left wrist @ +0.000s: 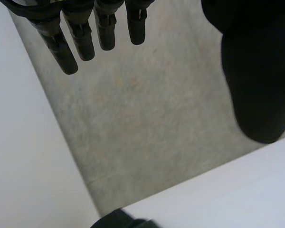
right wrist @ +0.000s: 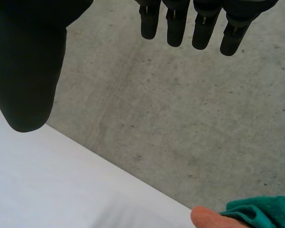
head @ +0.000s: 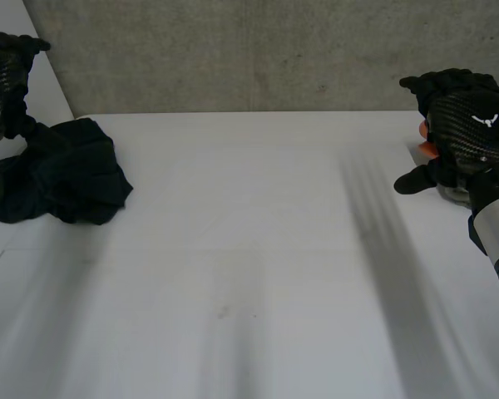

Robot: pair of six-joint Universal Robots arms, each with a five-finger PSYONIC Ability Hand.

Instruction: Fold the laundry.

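A crumpled dark cloth (head: 62, 174) lies in a heap at the far left of the white table (head: 249, 249); a bit of it (left wrist: 121, 221) peeks in beyond my left hand's fingertips. My left hand (head: 2, 79) hangs raised above the heap's left end, apart from it, with its fingers (left wrist: 85, 35) straight and thumb spread, holding nothing. My right hand (head: 466, 125) is raised over the table's far right edge, fingers (right wrist: 194, 23) straight and empty.
A grey concrete wall (head: 249, 50) backs the table. Behind my right hand an orange thing (head: 428, 150) sits at the table's right edge; in the right wrist view an orange thing (right wrist: 211, 218) lies next to a green cloth (right wrist: 261, 211). A white side panel (head: 17, 25) stands at left.
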